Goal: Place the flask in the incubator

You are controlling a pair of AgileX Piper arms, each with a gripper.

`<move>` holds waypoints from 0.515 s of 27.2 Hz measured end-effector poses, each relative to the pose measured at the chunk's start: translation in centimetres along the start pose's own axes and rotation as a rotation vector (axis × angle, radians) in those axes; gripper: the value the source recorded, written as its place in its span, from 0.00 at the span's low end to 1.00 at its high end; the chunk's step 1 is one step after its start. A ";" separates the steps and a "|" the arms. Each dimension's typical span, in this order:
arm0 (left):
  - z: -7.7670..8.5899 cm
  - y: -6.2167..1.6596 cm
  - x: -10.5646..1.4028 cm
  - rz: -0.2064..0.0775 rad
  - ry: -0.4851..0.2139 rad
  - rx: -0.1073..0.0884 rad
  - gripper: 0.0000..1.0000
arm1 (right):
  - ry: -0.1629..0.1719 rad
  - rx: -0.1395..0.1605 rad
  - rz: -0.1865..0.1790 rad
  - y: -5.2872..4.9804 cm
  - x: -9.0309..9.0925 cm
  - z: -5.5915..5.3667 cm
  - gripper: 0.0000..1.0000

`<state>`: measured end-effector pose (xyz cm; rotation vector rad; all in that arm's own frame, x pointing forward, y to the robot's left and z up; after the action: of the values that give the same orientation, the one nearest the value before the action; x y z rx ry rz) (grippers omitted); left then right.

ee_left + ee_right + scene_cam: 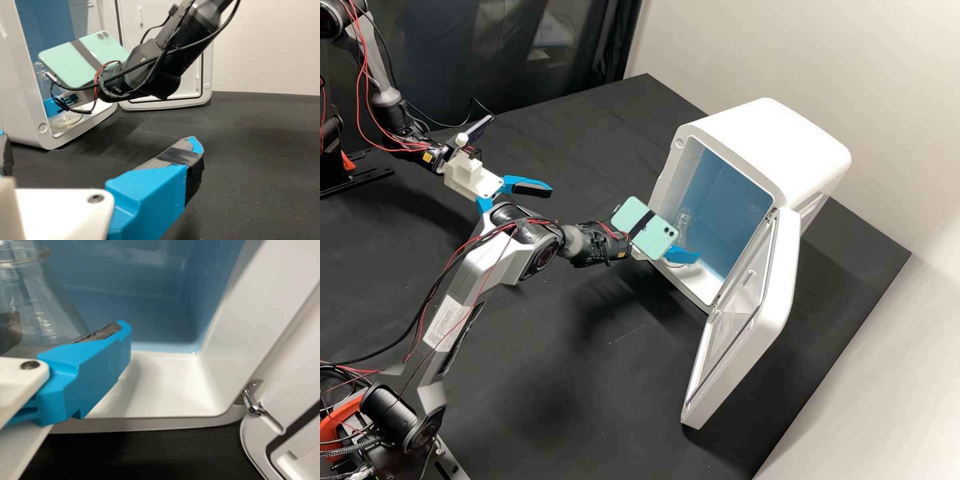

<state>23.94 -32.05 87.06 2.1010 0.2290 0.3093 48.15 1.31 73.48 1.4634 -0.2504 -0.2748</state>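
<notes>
Nearest me on the black bench (587,373), the right arm (493,260) stretches across towards the white incubator (773,147). A mint-green phone (645,229) is strapped on its wrist. The incubator's door (733,320) stands swung wide open on the near side, hinged at the edge of the opening. The right gripper (683,255) is just inside the opening, low over the white floor of the chamber. The clear glass flask (30,300) stands upright there, close to the front lip, with the blue inner walls behind it. It sits right against the gripper (the wrist view puts the glass beside the blue tool), but I cannot tell whether it is clamped or merely touched. Farther back, well apart from the incubator, the left gripper (517,193) hangs above the bench with its fingers (160,185) spread apart and nothing between them.
</notes>
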 end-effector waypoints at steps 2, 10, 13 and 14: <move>0.0 0.00 0.0 0.000 0.000 0.000 1.00 | 0.003 -0.008 0.003 -0.2 0.5 -0.1 0.00; 0.0 0.00 0.0 0.000 0.000 0.002 1.00 | 0.008 -0.024 0.022 -0.1 2.0 -0.5 0.00; 0.0 0.00 0.0 0.000 0.000 0.002 1.00 | 0.001 -0.023 0.028 0.2 2.5 -0.2 0.00; 0.0 0.00 0.0 0.000 0.000 0.002 1.00 | 0.000 -0.021 0.028 0.1 2.6 -0.1 0.00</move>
<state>23.94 -32.05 87.06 2.1029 0.2294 0.3092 50.65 0.55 73.61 1.4382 -0.2675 -0.2540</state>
